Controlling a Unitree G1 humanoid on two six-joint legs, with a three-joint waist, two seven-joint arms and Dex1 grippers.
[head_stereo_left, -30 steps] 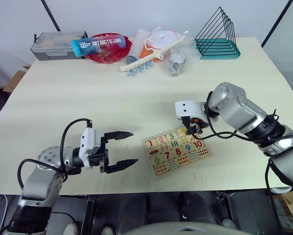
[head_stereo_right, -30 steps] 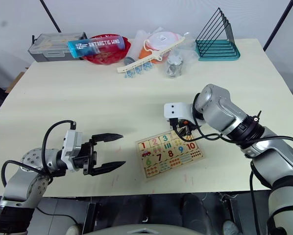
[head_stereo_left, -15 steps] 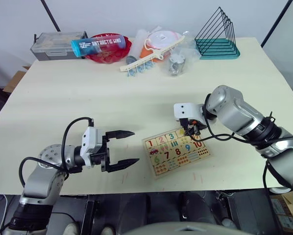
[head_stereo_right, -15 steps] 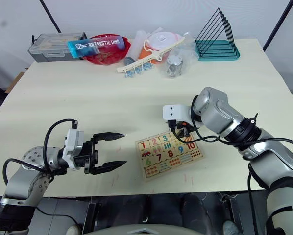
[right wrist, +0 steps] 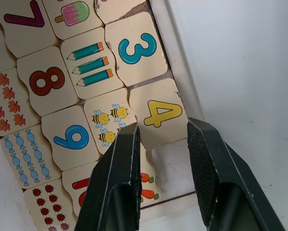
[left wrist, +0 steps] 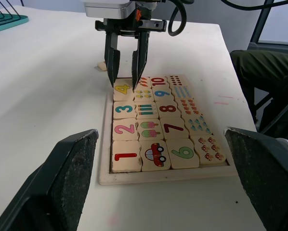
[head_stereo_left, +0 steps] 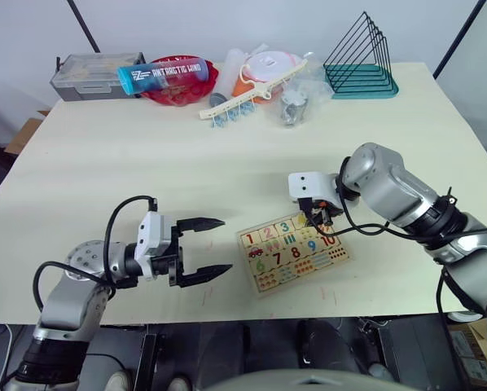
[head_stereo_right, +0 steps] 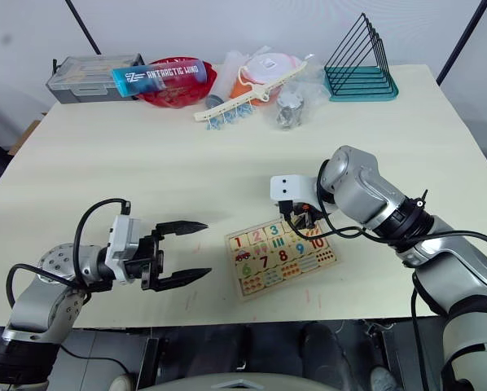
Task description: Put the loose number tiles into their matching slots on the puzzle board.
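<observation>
The right gripper (left wrist: 127,60) stood upright over the far end of the puzzle board (head_stereo_left: 294,251), its two fingers parted to about a tile's width and holding a tile. Between their tips lay the yellow 4 tile (right wrist: 157,116), seated in its slot, with the green 3 tile (right wrist: 137,49) next to it in the same row and the pink 2 tile (left wrist: 125,129) and red 1 tile (left wrist: 126,156) further along. The slot beyond the 4 showed bare wood. A small pale piece (left wrist: 102,66) lay on the table just behind the fingers. The left gripper (head_stereo_left: 203,249), well apart from the board, was wide open and empty.
</observation>
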